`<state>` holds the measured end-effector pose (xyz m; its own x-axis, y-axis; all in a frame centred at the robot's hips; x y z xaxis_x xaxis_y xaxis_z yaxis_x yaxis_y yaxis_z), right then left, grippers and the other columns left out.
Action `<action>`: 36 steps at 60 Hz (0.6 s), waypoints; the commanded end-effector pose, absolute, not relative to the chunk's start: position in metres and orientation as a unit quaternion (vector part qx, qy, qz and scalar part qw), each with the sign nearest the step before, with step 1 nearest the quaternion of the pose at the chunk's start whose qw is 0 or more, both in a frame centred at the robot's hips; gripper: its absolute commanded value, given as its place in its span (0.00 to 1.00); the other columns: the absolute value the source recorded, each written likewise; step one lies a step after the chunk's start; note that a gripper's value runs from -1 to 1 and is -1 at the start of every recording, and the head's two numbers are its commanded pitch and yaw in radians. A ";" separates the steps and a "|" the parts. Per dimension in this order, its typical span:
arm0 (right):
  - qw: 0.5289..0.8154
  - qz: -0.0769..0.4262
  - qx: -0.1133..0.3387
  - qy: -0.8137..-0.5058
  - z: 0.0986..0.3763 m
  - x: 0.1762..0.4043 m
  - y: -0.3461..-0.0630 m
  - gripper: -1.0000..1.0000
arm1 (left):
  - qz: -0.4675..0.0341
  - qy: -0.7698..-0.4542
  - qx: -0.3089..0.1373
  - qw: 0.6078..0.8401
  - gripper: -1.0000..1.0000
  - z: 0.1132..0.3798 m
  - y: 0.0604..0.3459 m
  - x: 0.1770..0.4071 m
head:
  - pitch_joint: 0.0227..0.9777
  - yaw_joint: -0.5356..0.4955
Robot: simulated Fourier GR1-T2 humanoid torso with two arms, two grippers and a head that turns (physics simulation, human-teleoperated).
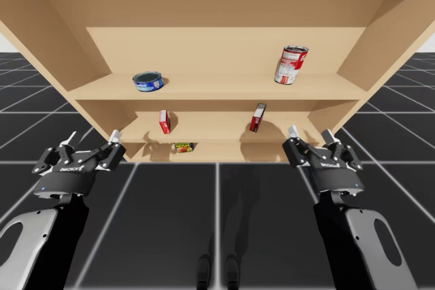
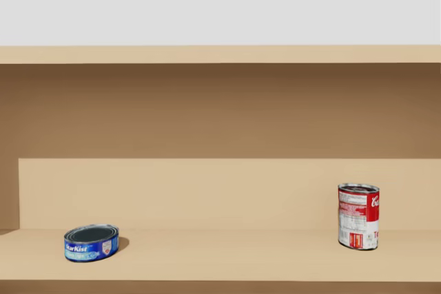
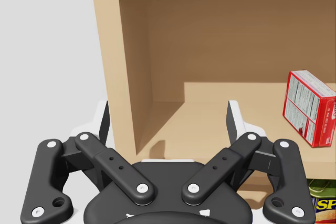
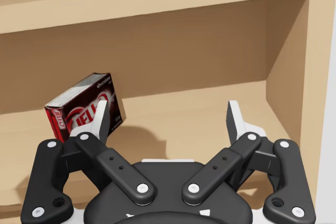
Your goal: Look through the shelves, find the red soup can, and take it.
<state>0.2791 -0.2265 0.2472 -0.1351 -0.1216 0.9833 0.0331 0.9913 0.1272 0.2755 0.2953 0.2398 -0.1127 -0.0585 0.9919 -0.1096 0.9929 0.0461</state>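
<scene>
My left gripper (image 1: 93, 139) hangs splayed and empty by the shelf unit's (image 1: 224, 87) left post. Top shelf: blue flat can (image 1: 147, 81) left, red soup can (image 1: 291, 64) upright at right. Middle shelf: red box (image 1: 164, 121), dark red box (image 1: 257, 117). Bottom shelf: yellow can (image 1: 183, 147). My right gripper (image 1: 310, 134), splayed and empty, sits below the soup can. Reaching up, I risk clipping the shelf edge or toppling the soup can.

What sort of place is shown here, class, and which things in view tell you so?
Most likely a simulated pantry or store shelf: open wooden shelves holding a red soup can, a flat blue tin and a small red box.
</scene>
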 end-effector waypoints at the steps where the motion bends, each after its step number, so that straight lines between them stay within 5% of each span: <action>1: 0.656 -0.065 0.024 -0.751 0.247 0.276 -0.226 0.00 | 0.019 -0.746 0.057 0.664 0.00 0.240 0.295 0.275 | 0.02 0.53; 13: 0.667 -0.054 0.040 -0.742 0.248 0.279 -0.228 0.00 | 0.020 -0.745 0.057 0.664 0.00 0.239 0.295 0.275 | 0.09 0.51; 36: 0.665 -0.051 0.030 -0.745 0.247 0.280 -0.230 0.00 | 0.013 -0.744 0.055 0.666 0.00 0.238 0.291 0.276 | 0.24 0.22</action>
<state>0.2798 -0.2291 0.2474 -0.1126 -0.1166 0.9868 0.0220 0.9925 0.1198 0.2756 0.2926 0.2385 -0.1084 -0.0634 0.9921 -0.1026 0.9933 0.0523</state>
